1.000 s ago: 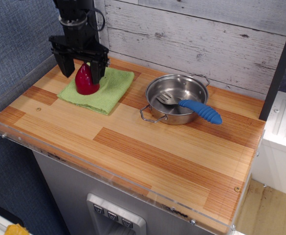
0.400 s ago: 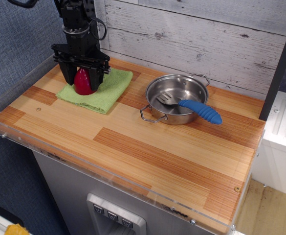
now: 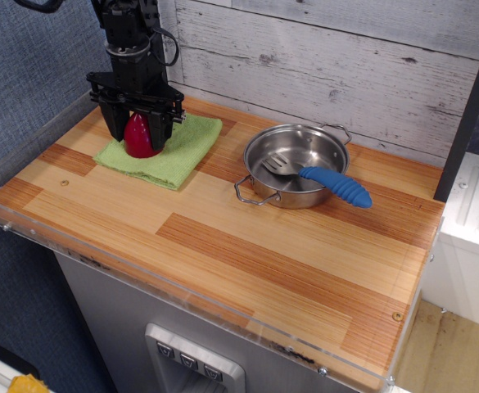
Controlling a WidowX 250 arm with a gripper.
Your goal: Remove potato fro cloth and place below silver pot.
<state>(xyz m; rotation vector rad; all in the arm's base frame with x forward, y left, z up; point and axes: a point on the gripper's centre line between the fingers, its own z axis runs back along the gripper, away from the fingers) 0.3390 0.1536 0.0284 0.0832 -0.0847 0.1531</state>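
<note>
The cloth [image 3: 163,150] lies at the back left of the bench [image 3: 223,246]. The potato [image 3: 141,137] stands upright on the cloth, toward its left side. The tool [image 3: 138,131] is directly over the potato, one finger on either side of it. The pot [image 3: 295,165] sits right of the cloth, apart from it. A fork [image 3: 321,180] lies in the pot, handle overhanging the right rim.

The glossy dark-red potato [image 3: 140,137] is standing upright on the folded light-green cloth [image 3: 167,151], well apart from the shiny silver pot [image 3: 292,166].
</note>
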